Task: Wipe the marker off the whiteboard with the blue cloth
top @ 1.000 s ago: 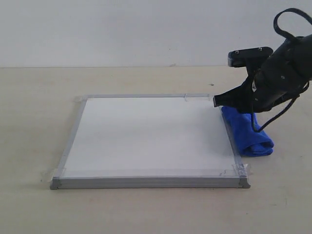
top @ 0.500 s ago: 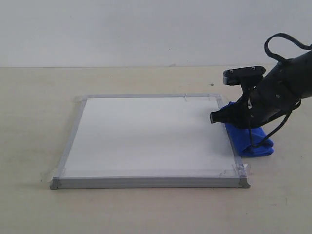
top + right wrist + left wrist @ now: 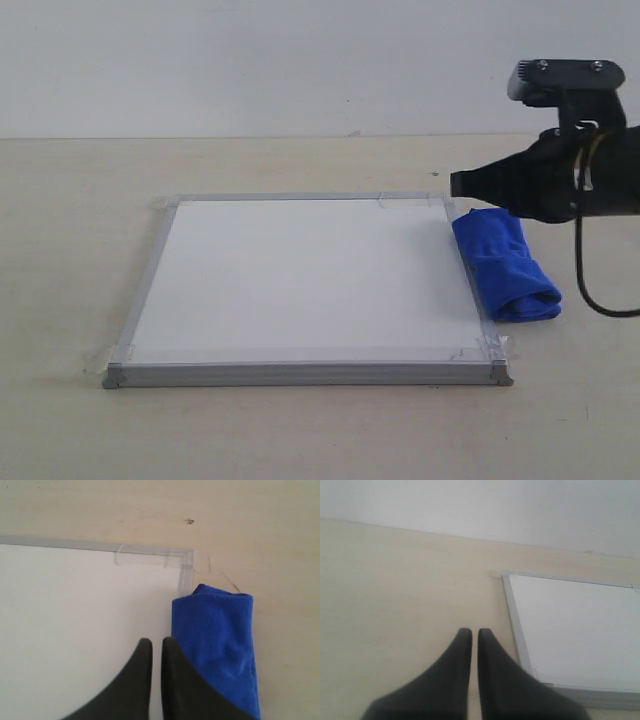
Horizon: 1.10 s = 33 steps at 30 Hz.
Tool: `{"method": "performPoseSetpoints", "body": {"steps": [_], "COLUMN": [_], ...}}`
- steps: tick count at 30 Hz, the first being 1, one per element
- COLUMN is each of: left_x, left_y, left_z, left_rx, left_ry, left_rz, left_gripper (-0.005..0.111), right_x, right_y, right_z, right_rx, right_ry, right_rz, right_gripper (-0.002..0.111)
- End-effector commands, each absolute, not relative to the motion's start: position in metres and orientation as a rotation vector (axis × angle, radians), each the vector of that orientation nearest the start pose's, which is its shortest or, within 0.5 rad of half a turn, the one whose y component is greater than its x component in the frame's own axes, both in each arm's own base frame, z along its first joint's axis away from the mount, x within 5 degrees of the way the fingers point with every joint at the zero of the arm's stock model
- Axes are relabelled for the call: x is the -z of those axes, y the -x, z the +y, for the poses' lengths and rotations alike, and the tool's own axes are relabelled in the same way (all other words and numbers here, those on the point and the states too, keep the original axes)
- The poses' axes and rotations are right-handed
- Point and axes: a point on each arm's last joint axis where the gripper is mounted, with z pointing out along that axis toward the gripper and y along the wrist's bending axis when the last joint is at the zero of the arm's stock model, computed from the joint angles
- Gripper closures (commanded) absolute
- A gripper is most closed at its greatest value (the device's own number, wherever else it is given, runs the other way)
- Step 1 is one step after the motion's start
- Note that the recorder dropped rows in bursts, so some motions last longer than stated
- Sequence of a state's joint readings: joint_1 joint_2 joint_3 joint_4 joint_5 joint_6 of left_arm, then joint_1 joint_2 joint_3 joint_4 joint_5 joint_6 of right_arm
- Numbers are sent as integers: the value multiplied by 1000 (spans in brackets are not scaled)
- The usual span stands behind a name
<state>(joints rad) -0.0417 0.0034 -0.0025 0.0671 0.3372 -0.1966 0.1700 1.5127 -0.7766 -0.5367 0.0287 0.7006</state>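
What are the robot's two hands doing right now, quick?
Left end effector: closed, holding nothing.
Right end effector: closed, holding nothing, not gripping the blue cloth.

Prob. lab: plain tbl (image 3: 300,430), white wall (image 3: 250,60)

Whiteboard (image 3: 300,275): lies flat, rectangular, silver frame with clear tape at the corners, surface plain white. Blue cloth (image 3: 505,265): bright blue, folded into a loose roll, lying along the board's right frame edge, touching it near the far corner.

Pale beige tabletop (image 3: 60,250); plain white wall (image 3: 250,60) behind it.
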Motion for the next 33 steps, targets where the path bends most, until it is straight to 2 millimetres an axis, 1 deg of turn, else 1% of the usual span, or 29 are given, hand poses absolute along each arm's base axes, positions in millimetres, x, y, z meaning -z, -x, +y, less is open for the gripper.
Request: {"method": "performPoseSetpoints", "body": {"steps": [1,6,10,14,17,20,23,25,33], "left_x": [-183,-183,-183,-183,-183,-183,-183,-183,-183], "left_y": [-54,-54,-54,-54,-54,-54,-54,-54,-54], "left_z": [0,0,0,0,0,0,0,0,0], "left_rx": [110,110,110,110,110,110,110,110,110], "left_ry": [106,106,106,106,106,106,106,106,106], "left_rz": [1811,1811,1811,1811,1811,1811,1811,1811,1811], "left_gripper": [102,102,102,102,102,102,102,102,102], "right_x": [-226,-237,-248,-258,-264,-270,-270,-266,-265], "right_y": [-269,-232,-206,-186,-175,-157,-148,-144,-144], "right_z": [46,40,38,37,35,31,28,23,22], "right_rx": [-187,-236,-330,-446,-467,-495,-548,-523,-515], "right_ry": [-9,-60,-144,-219,-216,-252,-338,-443,-446], "right_rz": [2209,2142,2047,1942,1889,1829,1807,1854,1862], "right_gripper": [107,107,107,107,107,107,107,107,107]}}
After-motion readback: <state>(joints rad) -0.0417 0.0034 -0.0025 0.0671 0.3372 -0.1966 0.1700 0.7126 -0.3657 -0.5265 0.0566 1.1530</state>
